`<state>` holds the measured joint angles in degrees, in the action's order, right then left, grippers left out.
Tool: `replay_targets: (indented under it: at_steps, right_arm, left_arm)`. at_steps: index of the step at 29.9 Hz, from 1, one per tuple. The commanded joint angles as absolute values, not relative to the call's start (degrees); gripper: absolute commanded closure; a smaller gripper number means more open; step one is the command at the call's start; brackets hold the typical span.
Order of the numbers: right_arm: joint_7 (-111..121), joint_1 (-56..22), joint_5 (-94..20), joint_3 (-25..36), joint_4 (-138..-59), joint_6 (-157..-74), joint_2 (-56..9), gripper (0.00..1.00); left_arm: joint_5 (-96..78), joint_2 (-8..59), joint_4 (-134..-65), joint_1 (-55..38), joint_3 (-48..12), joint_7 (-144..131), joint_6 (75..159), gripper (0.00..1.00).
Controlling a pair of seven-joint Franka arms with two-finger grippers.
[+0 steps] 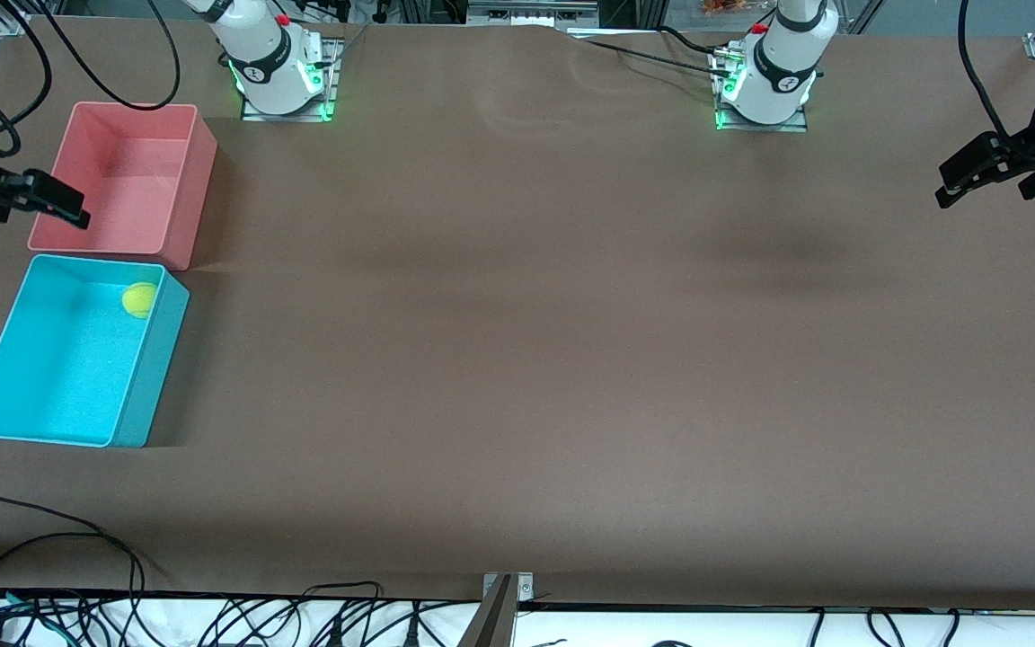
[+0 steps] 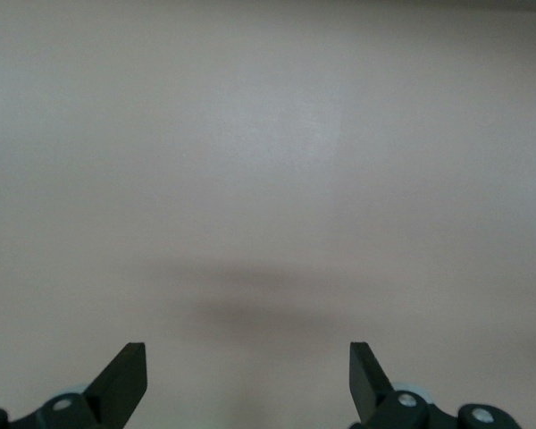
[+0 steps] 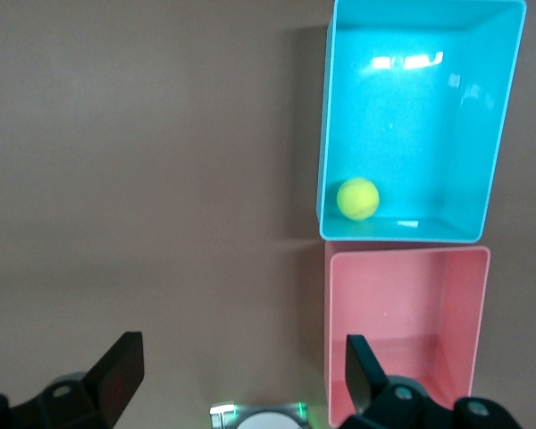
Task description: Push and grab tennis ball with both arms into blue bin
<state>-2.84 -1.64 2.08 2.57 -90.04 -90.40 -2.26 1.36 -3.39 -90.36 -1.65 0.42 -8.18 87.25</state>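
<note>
Turquoise blue bin (image 1: 59, 395) holds the tennis ball (image 1: 139, 300) in its two-o'clock corner, pink bin (image 1: 122, 180) at twelve. Both pincers hover wide, empty: right pincer (image 1: 59, 205) over the pink bin's rim, left pincer (image 1: 989, 180) over bare tabletop (image 1: 571, 359).

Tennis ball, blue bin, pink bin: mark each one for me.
tennis ball (image 1: 139, 300), front view, centre of the ball, in the blue bin's corner nearest the pink bin.
blue bin (image 1: 151, 368), front view, its outer side wall.
pink bin (image 1: 199, 186), front view, its outer side wall.

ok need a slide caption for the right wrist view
Open right gripper above the table, looking down on the tennis ball resting in the blue bin beside the empty pink bin.
</note>
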Motion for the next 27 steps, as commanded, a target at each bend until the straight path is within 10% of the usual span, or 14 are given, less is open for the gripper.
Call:
replay_targets:
  at_steps: [1, 27]
  right_arm:
    - [-4.0, -1.7, 2.5, 2.4, -93.3, -95.8, -0.9, 0.0]
    - [-2.3, -1.6, -1.5, 3.8, -92.3, -92.4, -1.3, 0.0]
  left_arm:
    - [2.1, -2.9, -88.9, -1.7, 0.3, -7.3, 86.0, 0.0]
    - [2.2, -3.0, -88.9, -1.5, 0.3, -7.2, 86.0, 0.0]
